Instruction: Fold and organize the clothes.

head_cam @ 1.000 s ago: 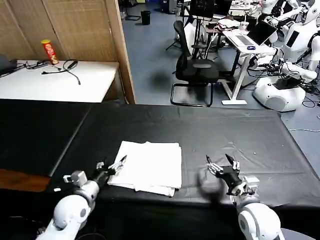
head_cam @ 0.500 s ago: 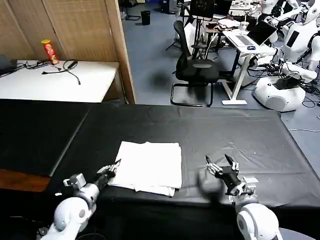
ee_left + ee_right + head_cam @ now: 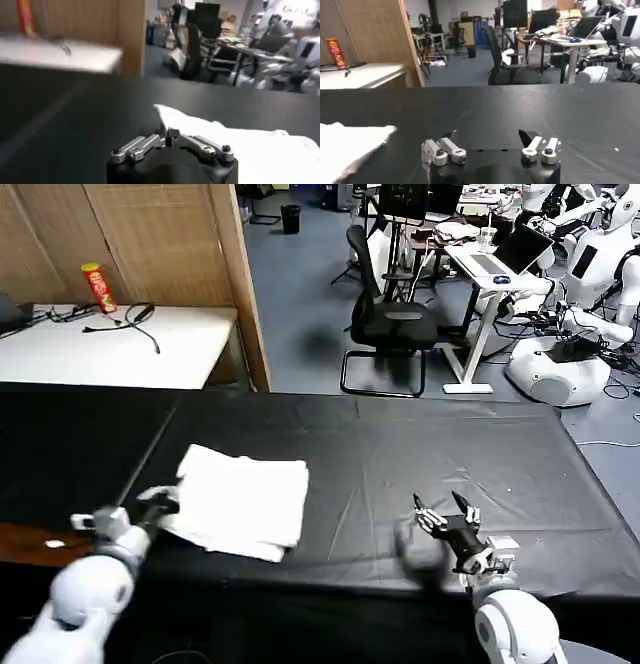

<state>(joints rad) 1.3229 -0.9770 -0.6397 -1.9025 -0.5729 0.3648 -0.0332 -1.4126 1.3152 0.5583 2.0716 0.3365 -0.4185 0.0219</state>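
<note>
Folded white T-shirt clamped at its near-left corner by left gripper, prob. being repositioned; release needed next. Right gripper idle, fingers spread.

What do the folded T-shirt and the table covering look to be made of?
The folded white T-shirt looks like soft matte cotton-type knit: its layered edges are limp and rumpled. The black tablecloth looks like thin woven fabric with a faint sheen, likely synthetic: it shows sharp fold creases. The left pincer grips the shirt's edge.
</note>
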